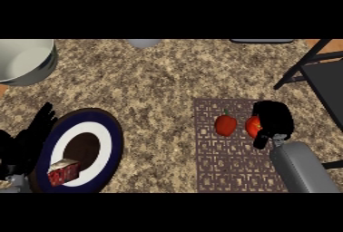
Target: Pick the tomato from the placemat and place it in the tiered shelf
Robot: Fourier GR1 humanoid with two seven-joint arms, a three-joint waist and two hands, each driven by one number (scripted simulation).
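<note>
The speckled bench (154, 81) lay under everything, the dark tiered shelf (320, 77) standing at its right edge. My left hand (26, 140) rested open beside the blue-rimmed plate (110, 136). On the placemat (227, 167) my right hand (272, 121) had curled over the tomato (252, 126), hiding most of it; whether it truly gripped, I couldn't tell. A red pepper (226, 125) sat just beside. I judged a shallow hold might let the tomato roll off as I lifted, or nudge the pepper.
</note>
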